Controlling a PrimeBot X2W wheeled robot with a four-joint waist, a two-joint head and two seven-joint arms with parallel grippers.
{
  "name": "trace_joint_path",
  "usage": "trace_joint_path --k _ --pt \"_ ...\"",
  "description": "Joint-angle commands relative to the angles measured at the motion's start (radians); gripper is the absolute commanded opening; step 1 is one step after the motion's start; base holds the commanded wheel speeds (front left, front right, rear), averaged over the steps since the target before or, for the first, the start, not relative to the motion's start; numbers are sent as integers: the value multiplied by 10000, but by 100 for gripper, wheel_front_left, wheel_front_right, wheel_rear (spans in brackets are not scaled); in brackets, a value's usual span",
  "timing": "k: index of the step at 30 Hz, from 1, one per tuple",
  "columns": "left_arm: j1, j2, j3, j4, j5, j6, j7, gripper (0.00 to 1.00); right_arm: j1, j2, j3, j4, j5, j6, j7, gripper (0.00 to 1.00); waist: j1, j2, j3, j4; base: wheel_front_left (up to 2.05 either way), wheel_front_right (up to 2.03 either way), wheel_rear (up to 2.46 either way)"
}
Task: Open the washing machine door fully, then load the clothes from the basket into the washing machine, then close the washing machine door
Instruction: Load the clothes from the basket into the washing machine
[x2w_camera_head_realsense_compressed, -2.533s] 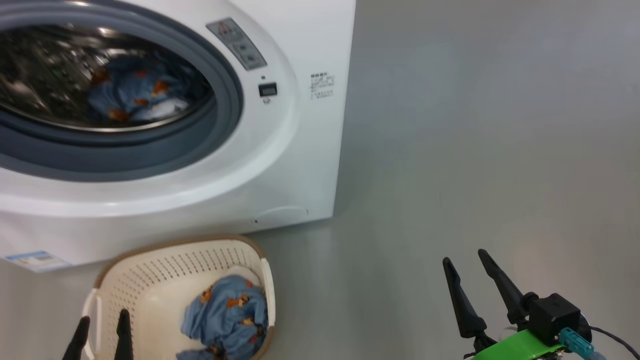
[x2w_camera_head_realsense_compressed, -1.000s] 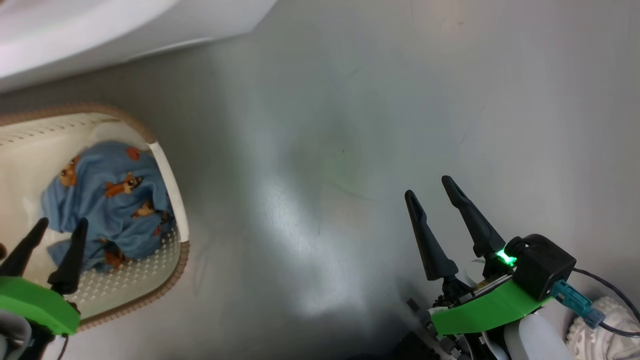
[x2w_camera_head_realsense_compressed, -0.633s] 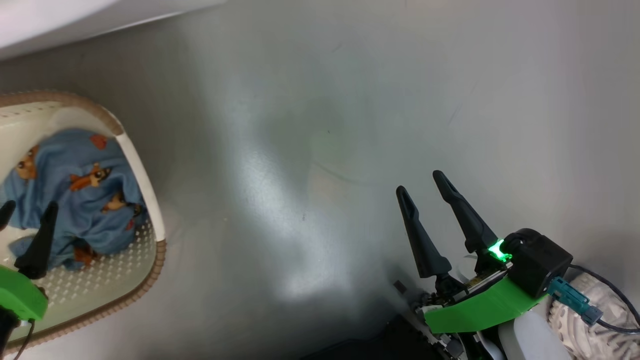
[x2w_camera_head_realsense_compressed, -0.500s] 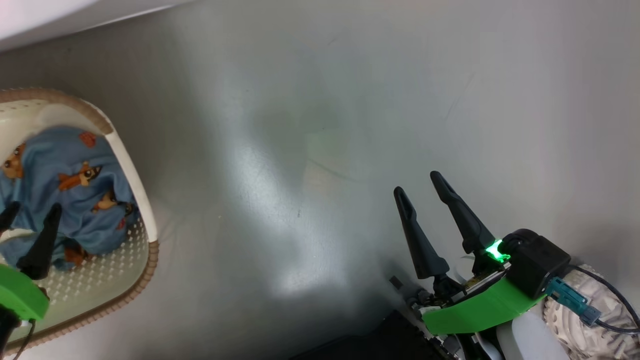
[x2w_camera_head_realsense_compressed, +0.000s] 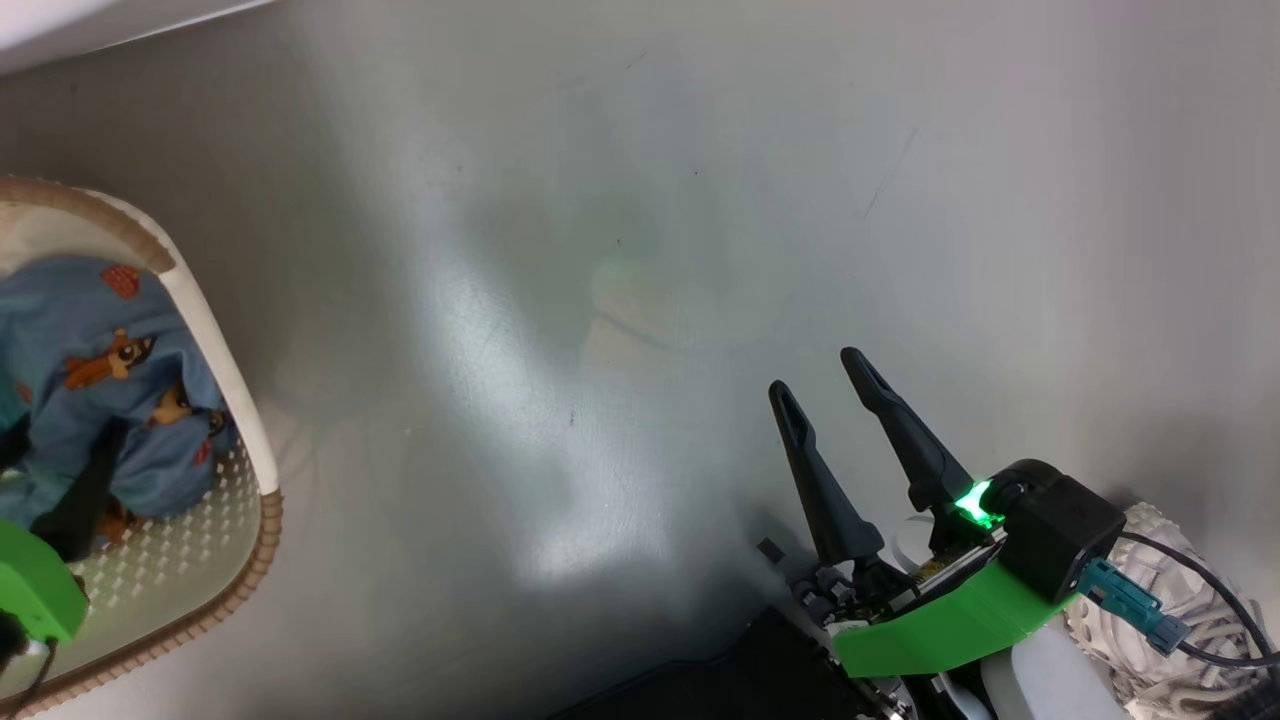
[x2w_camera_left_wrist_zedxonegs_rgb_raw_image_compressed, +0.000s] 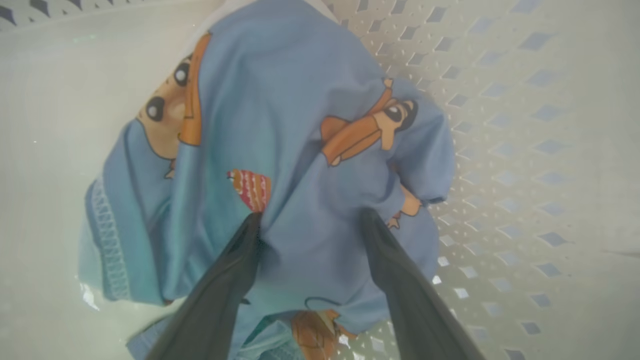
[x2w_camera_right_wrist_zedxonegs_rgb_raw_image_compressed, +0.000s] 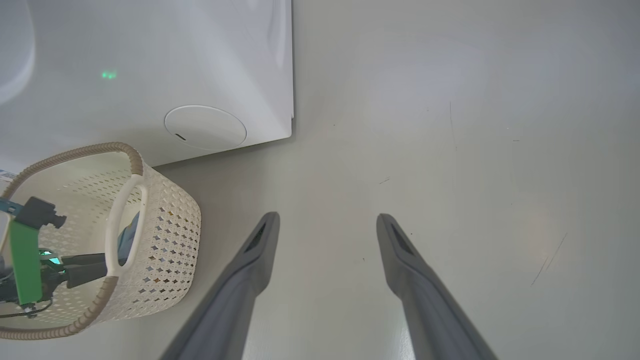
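Note:
The cream basket (x2w_camera_head_realsense_compressed: 255, 470) stands on the floor at the head view's left edge, with a light blue bundle of clothes (x2w_camera_head_realsense_compressed: 110, 385) printed with orange figures inside it. My left gripper (x2w_camera_left_wrist_zedxonegs_rgb_raw_image_compressed: 311, 215) is down in the basket and open. Both fingertips press into the clothes (x2w_camera_left_wrist_zedxonegs_rgb_raw_image_compressed: 295, 145), and a hump of fabric bulges between them. Far to the right, my right gripper (x2w_camera_head_realsense_compressed: 815, 372) hovers open over bare floor with nothing between its fingers. The washing machine (x2w_camera_right_wrist_zedxonegs_rgb_raw_image_compressed: 150, 60) stands right behind the basket (x2w_camera_right_wrist_zedxonegs_rgb_raw_image_compressed: 165, 235). Its door is out of view.
The round flap (x2w_camera_right_wrist_zedxonegs_rgb_raw_image_compressed: 205, 127) sits low on the machine's front, just above the basket rim. Grey floor (x2w_camera_head_realsense_compressed: 600, 300) stretches to the right of the basket. A pale woven thing, perhaps a shoe (x2w_camera_head_realsense_compressed: 1175, 605), lies by my right wrist.
The head camera has swung down and to the right, so the basket now sits at the view's left edge. My left gripper has sunk lower into the blue bundle. The right gripper stays open.

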Motion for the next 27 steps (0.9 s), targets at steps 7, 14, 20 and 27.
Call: trace_joint_path --k 7,14,20,27 --pt "-962 503 -898 701 -239 44 -53 100 457 -52 414 -189 215 16 -48 100 0 -1 50 -166 0 0 0" --pt "-1794 116 -1962 1399 -471 44 -53 100 726 -52 306 -208 94 16 -48 100 0 -1 16 -145 0 0 0" --pt "-2275 -200 -2480 1873 -790 44 -53 100 829 -52 288 -240 26 16 -48 100 0 -1 -50 -108 0 0 0" --pt "-2581 -328 -3181 2232 -1348 44 18 0 873 -52 271 -256 -62 16 -48 100 0 -1 -152 -100 0 0 0"
